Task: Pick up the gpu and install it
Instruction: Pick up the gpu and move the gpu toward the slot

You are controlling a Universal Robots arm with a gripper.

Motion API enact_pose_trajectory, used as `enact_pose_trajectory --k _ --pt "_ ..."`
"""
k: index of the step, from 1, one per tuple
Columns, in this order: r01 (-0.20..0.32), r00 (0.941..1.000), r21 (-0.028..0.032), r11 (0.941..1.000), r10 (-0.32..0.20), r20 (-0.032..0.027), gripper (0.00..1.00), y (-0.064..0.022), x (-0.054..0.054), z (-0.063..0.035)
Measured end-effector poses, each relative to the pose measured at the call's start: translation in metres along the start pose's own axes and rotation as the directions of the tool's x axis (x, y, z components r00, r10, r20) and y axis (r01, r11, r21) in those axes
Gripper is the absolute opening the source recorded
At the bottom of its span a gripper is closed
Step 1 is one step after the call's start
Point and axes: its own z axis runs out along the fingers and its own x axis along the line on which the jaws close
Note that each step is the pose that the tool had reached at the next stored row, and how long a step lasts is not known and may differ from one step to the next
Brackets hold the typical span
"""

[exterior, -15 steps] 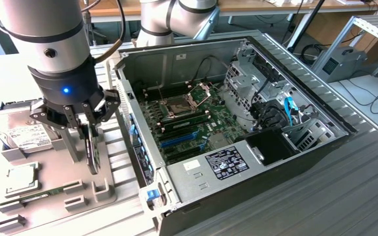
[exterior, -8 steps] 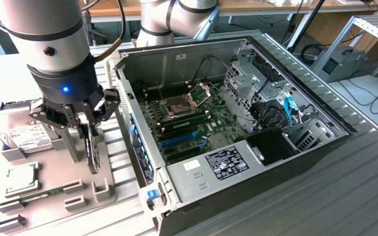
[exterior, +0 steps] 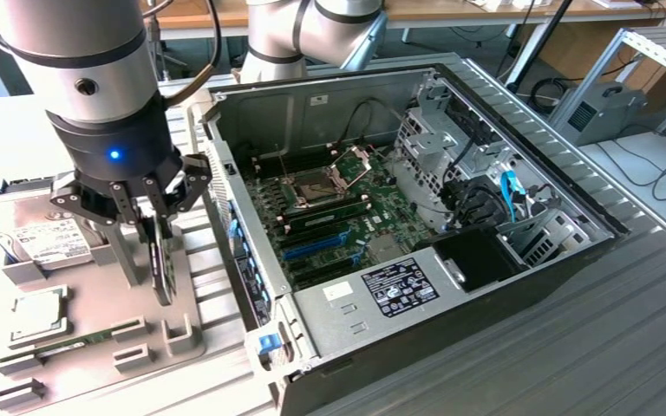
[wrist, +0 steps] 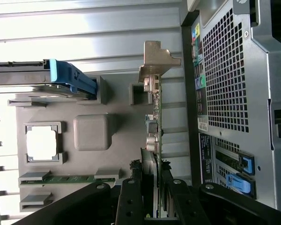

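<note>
Gpu [exterior: 166,282] edge-on, gripped by tool [exterior: 148,247], fan face hidden

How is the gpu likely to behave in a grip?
The gpu is a thin board standing on edge, so probably stiff and light. The pincer grips it away from its metal bracket, so it may tilt toward that end. Bare components along the board suggest it is fragile.

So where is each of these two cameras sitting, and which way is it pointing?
Exterior view: off the arm, high up, looking down on the open computer case, with the arm and gripper at the exterior view's left.
Wrist view: on the wrist, looking past the gripper along the gpu to the parts tray.
Shared: the gripper, the gpu, the parts tray, the computer case.
</note>
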Motion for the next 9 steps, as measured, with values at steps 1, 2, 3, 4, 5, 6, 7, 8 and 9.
enact_pose_trajectory --k 1,2,3,4,5,6,7,8,9 --pt "0.0 1.0 -0.0001 1.0 0.0 0.0 0.26 0.0 0.0 -0.0004" --pt "0.0 1.0 -0.0002 1.0 0.0 0.0 0.26 0.0 0.0 -0.0008" --pt "0.0 1.0 -0.0005 1.0 0.0 0.0 0.26 0.0 0.0 -0.0011" --pt "0.0 1.0 -0.0007 1.0 0.0 0.0 0.26 0.0 -0.0001 -0.0014" --pt "0.0 1.0 -0.0009 1.0 0.0 0.0 0.26 0.0001 0.0 -0.0018" --pt "0.0 1.0 -0.001 1.0 0.0 0.0 0.26 0.0001 -0.0001 -0.0021" --pt "0.0 1.0 -0.0013 1.0 0.0 0.0 0.26 0.0001 -0.0001 -0.0023" --pt "0.0 1.0 -0.0014 1.0 0.0 0.0 0.26 0.0001 -0.0001 -0.0026" --pt "0.0 1.0 -0.0015 1.0 0.0 -0.0001 0.26 0.0001 -0.0001 -0.0028"
